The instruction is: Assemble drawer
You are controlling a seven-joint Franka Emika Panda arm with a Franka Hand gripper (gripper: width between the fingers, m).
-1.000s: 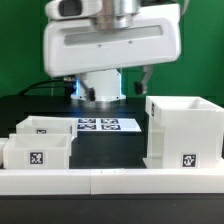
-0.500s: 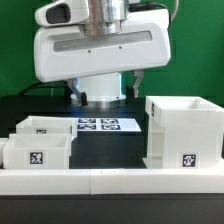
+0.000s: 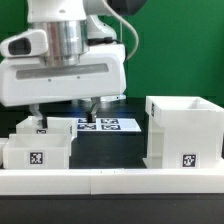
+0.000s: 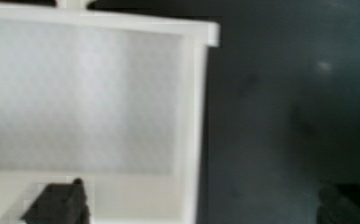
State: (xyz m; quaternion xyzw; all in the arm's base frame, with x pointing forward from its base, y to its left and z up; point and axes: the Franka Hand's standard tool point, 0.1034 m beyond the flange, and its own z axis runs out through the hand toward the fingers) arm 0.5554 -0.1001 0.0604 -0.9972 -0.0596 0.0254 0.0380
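Two trays [image 3: 38,152] sit beside the tall housing [image 3: 183,130]; gripper [image 3: 64,112] wide open, empty, hovering over the back tray [image 3: 58,128].

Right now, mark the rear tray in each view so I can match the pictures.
Exterior view: the rear tray sits at the exterior view's left, behind the front tray, under the hand.
Wrist view: most likely the rear tray is the white box filling much of the picture; no tag shows to confirm.
Shared landmark: the hand, one finger over the tray, the other over the dark table.
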